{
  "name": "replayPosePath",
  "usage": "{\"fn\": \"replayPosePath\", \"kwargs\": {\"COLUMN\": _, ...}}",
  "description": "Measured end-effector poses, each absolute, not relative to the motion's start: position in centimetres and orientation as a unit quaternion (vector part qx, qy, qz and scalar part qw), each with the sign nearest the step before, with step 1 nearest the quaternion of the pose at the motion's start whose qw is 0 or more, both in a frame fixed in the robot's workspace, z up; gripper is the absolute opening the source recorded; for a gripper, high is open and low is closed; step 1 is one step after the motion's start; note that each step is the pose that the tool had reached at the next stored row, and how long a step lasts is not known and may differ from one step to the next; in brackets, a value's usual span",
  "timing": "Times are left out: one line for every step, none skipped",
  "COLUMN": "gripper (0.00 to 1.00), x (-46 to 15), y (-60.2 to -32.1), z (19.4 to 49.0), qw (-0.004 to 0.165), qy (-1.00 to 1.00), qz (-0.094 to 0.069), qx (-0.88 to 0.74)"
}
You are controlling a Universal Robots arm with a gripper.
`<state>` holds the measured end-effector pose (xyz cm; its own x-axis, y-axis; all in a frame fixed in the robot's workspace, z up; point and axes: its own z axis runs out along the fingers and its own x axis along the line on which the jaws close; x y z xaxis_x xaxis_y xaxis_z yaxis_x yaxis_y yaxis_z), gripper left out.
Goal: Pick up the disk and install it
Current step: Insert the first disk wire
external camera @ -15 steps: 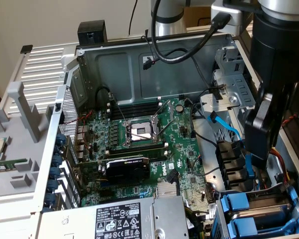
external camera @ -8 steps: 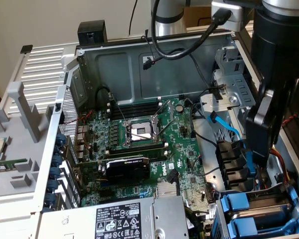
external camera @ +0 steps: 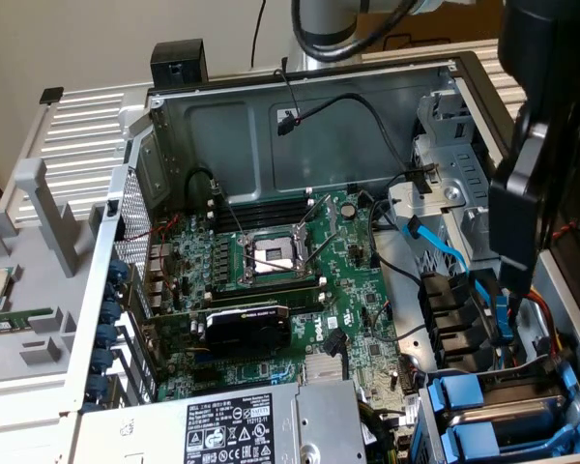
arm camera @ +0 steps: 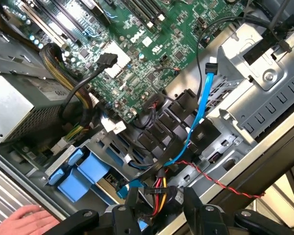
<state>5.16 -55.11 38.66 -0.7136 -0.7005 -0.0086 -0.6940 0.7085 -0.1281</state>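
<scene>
Blue plastic round bare metal: likely dense, rigid, slick on the flats, shock-shy. Best to take the disk point(external camera: 517, 414) by the frame's long edges, squarely, off the label face. Seemingly seated in the drive cage point(arm camera: 105, 147) at the exterior view's lower right, label hidden. Close above, the gripper point(arm camera: 161, 213) with fingers apart, clasping nothing.

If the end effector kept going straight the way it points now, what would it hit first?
Probably the bundle of red, yellow and black wires, which lies directly ahead between the open fingers of the end effector. Depth is unclear; the black drive-bay brackets sit just beyond.
</scene>
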Motion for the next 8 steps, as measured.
{"fn": "replayPosePath", "kwargs": {"gripper": 0.49, "x": 5.2, "y": -55.2, "z": 39.0, "qw": 0.028, "qy": 0.924, "qz": -0.058, "qx": -0.377}}
{"fn": "replayPosePath", "kwargs": {"gripper": 0.49, "x": 5.1, "y": -55.2, "z": 39.4, "qw": 0.028, "qy": 0.924, "qz": -0.058, "qx": -0.377}}
{"fn": "replayPosePath", "kwargs": {"gripper": 0.49, "x": 5.1, "y": -55.3, "z": 39.7, "qw": 0.028, "qy": 0.924, "qz": -0.058, "qx": -0.377}}
{"fn": "replayPosePath", "kwargs": {"gripper": 0.49, "x": 5.1, "y": -55.4, "z": 40.1, "qw": 0.028, "qy": 0.924, "qz": -0.058, "qx": -0.377}}
{"fn": "replayPosePath", "kwargs": {"gripper": 0.49, "x": 5.1, "y": -55.5, "z": 40.5, "qw": 0.028, "qy": 0.924, "qz": -0.058, "qx": -0.377}}
{"fn": "replayPosePath", "kwargs": {"gripper": 0.49, "x": 5.1, "y": -55.6, "z": 40.9, "qw": 0.028, "qy": 0.924, "qz": -0.058, "qx": -0.377}}
{"fn": "replayPosePath", "kwargs": {"gripper": 0.49, "x": 5.1, "y": -55.8, "z": 41.1, "qw": 0.028, "qy": 0.924, "qz": -0.058, "qx": -0.377}}
{"fn": "replayPosePath", "kwargs": {"gripper": 0.49, "x": 5.1, "y": -55.9, "z": 41.4, "qw": 0.028, "qy": 0.924, "qz": -0.058, "qx": -0.377}}
